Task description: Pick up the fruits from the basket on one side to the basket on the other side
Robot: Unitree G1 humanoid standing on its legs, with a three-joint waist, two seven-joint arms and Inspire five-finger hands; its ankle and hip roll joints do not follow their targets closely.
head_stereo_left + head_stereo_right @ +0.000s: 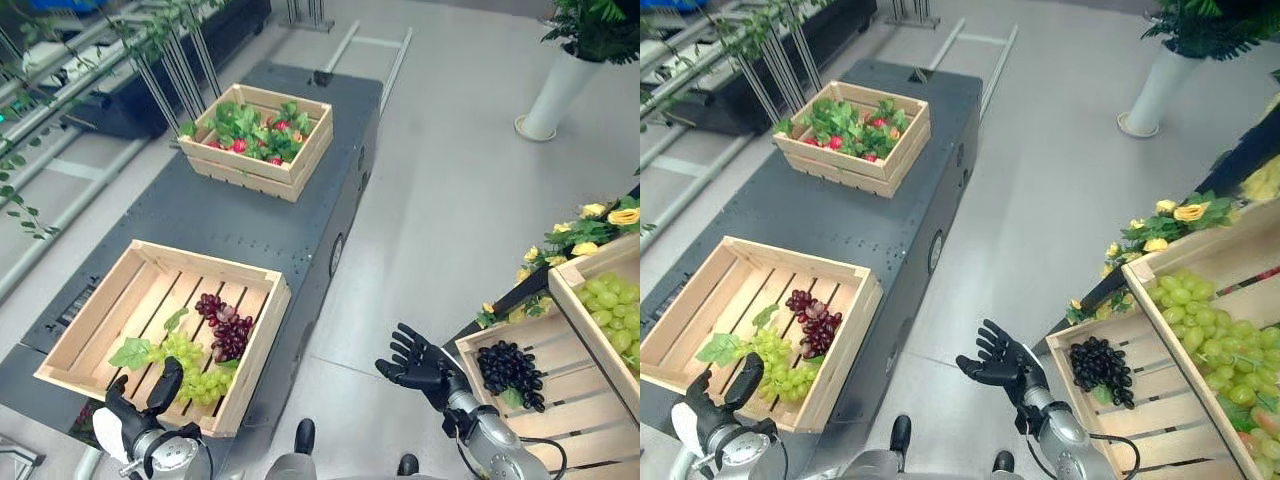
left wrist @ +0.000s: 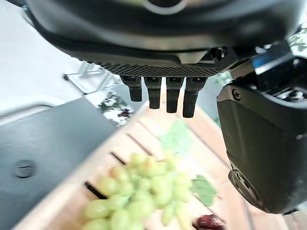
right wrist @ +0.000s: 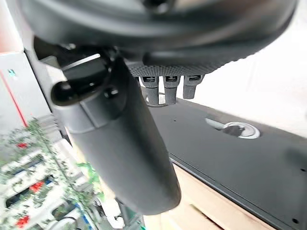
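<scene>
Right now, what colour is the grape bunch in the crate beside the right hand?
Black, nearly blue-black: the grape bunch lies in the wooden crate; clearest in the left eye view.

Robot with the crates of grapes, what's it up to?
It is moving fruit between wooden crates. The left crate holds green grapes and red grapes; the right crate holds black grapes. The left hand hovers open by the green grapes. The right hand is open and empty between the crates. Neither hand holds fruit.
</scene>
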